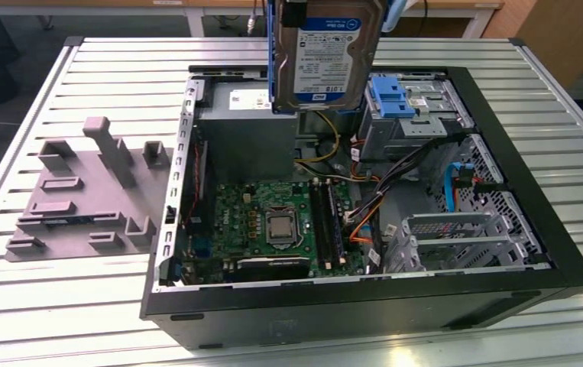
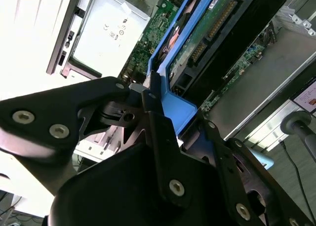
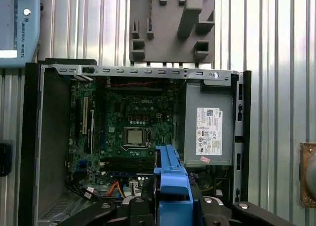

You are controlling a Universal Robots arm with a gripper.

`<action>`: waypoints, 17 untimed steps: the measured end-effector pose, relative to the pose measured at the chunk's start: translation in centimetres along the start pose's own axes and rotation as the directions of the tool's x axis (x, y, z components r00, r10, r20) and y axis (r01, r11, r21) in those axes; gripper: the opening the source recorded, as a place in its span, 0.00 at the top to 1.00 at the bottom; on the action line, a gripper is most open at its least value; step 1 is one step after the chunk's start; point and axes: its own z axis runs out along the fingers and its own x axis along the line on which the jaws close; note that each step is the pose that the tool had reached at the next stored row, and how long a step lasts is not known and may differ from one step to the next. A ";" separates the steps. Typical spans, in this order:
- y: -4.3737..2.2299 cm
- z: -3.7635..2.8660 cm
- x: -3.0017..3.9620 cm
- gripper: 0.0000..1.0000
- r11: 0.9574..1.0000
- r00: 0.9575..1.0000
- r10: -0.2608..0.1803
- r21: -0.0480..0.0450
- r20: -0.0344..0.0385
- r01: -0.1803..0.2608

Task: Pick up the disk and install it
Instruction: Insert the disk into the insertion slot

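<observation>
The disk (image 1: pixel 327 53), silver with a white-and-blue label and blue side rails, hangs upright above the far side of the open computer case (image 1: pixel 566 267). It sits over the grey power supply box (image 1: pixel 238 103), beside the drive cage with a bare blue bracket (image 1: pixel 391 99). In the second wrist view my gripper (image 2: pixel 173 110) is shut on the disk's blue rail, and the disk's (image 2: pixel 217 28) green circuit-board side faces the camera. The first wrist view has the blue rail of the disk (image 3: pixel 172 179) between my gripper's (image 3: pixel 172 206) black fingers, above the motherboard.
The case lies on its side on a slatted metal table (image 1: pixel 67 306). Inside are the motherboard (image 1: pixel 270 222), bundled cables (image 1: pixel 373 206) and a metal cage (image 1: pixel 464 241). A grey moulded fixture (image 1: pixel 87 191) lies at the exterior view's left of the case.
</observation>
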 end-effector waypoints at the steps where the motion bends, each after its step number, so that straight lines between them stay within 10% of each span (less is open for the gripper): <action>1: 0.00 0.00 0.00 0.64 1.000 1.000 0.000 0.000 0.000 0.000; 6: -0.02 0.00 0.24 0.64 1.000 1.000 0.000 0.000 0.000 0.000; 17: -0.01 0.09 3.18 0.64 1.000 1.000 0.007 0.000 -0.001 -0.007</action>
